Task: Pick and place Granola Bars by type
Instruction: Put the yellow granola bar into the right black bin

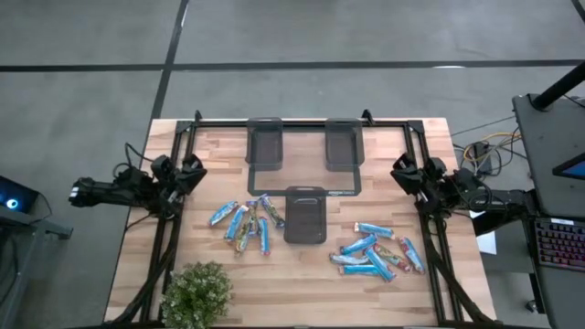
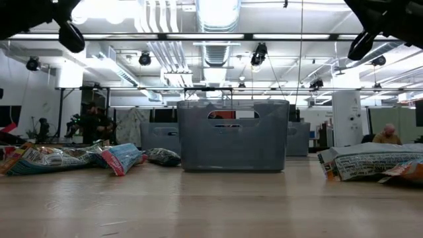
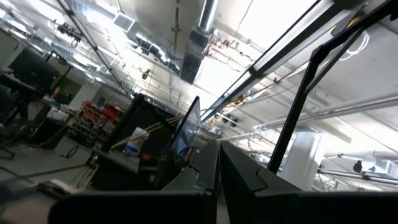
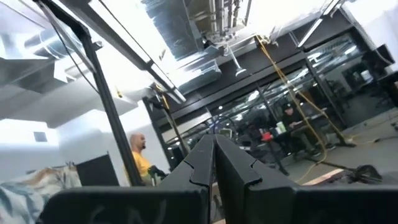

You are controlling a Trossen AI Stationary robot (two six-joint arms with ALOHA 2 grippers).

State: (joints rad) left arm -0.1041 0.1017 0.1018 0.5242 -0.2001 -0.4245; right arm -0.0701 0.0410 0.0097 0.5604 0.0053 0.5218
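nothing sorted yet: both grippers closed and still moving, left gripper (image 1: 190,171) and right gripper (image 1: 405,174) flanking the trays (image 1: 305,216); open first, take one edge bar (image 1: 222,213), not the heap.

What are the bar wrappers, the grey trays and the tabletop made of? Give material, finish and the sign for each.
Granola Bars: apparently thin plastic or foil film, glossy; wrappers crinkle and catch light in the low view.
Trays: likely moulded plastic, dark grey, slightly translucent; the low view shows cut handle slots and shapes showing through the walls.
Tabletop: wood, seemingly butcher-block, satin; visible plank strips and grain.
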